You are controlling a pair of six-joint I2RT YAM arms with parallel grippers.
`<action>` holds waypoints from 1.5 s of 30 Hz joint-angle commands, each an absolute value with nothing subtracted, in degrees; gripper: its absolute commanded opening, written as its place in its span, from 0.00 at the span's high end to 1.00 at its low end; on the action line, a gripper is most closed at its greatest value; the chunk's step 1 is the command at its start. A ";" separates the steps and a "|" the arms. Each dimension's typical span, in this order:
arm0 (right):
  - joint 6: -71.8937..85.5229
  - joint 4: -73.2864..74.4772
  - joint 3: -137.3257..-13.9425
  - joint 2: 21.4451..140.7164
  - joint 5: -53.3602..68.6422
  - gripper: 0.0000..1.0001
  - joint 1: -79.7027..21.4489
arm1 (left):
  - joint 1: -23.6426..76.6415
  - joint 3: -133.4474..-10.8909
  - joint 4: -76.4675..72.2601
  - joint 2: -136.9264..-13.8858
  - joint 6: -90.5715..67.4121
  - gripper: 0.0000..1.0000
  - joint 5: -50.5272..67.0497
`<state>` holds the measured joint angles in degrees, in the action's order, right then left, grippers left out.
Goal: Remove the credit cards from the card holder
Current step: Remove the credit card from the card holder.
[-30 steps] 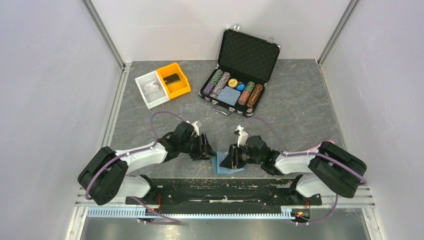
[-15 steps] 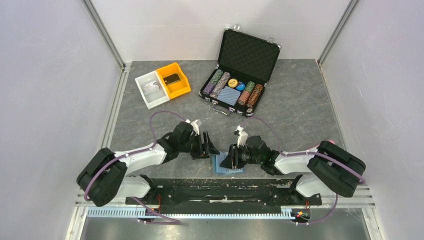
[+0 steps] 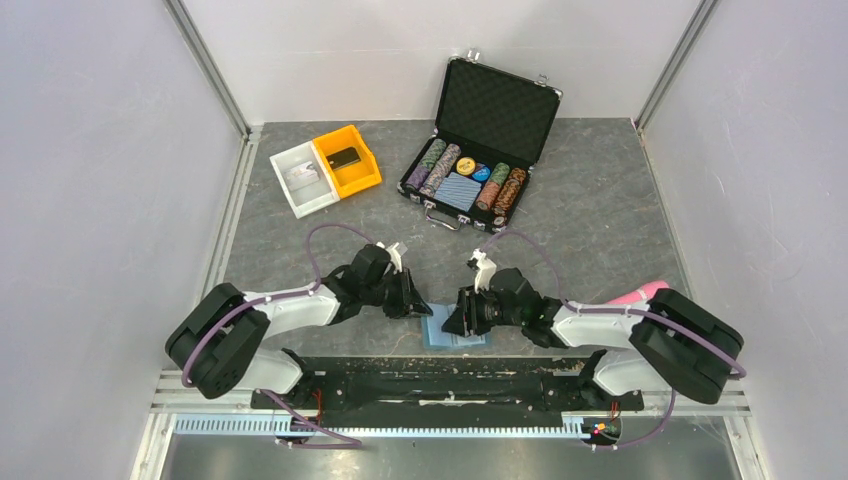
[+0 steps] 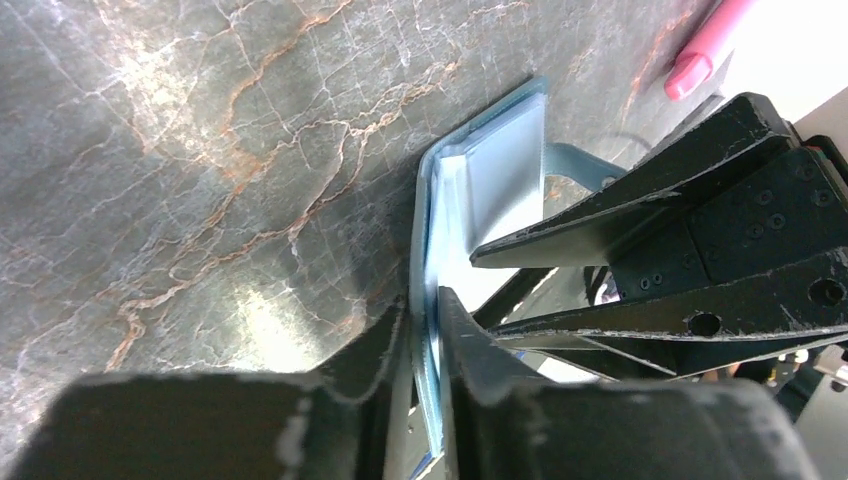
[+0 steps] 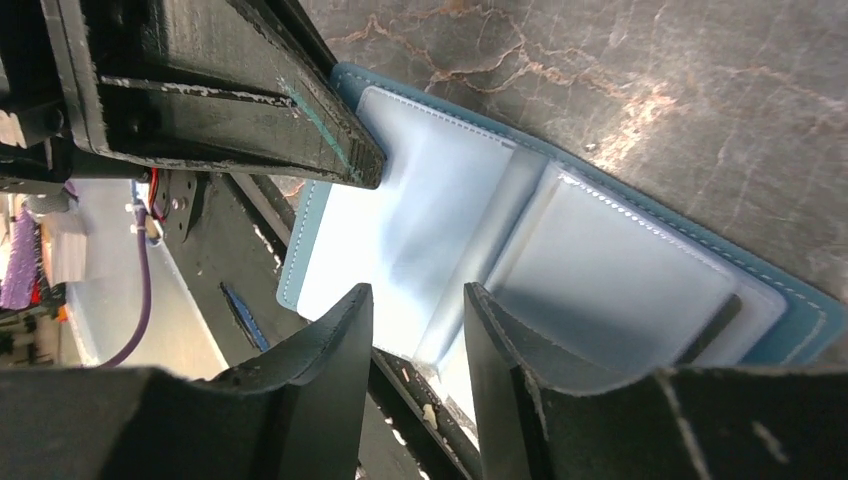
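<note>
Both fingers of the left gripper (image 4: 422, 305) are nearly together, pinching one edge of the blue wallet (image 4: 495, 175). The right gripper (image 5: 418, 295) holds its fingers partly apart over the wallet's middle fold. Only the right wrist view shows both open pockets. From above, the wallet lies at the table's (image 3: 600, 230) near edge, with bare room behind it.

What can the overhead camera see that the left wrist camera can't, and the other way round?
Only overhead: the open chip case, the yellow bin and the white bin. Only the left wrist: a close look at the left gripper pinching the wallet by its edge. Both: the wallet, the stone-patterned table and a pink object.
</note>
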<state>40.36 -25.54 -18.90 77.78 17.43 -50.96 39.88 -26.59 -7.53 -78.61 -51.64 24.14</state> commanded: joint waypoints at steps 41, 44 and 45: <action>33.90 -6.15 -23.41 68.98 7.80 0.59 -45.81 | 39.90 -23.53 -11.25 -74.59 -54.76 0.98 21.69; 34.39 -5.97 -23.40 69.75 8.13 0.60 -45.89 | 39.90 -23.51 -11.24 -74.77 -54.76 0.98 21.61; 34.69 -6.26 -23.23 69.82 8.47 0.60 -45.92 | 39.92 -23.49 -11.23 -74.76 -54.76 0.98 21.53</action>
<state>33.67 -6.33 -21.54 69.34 8.64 -46.00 39.88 -23.70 -9.15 -75.35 -53.45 22.61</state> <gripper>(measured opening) 0.404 0.048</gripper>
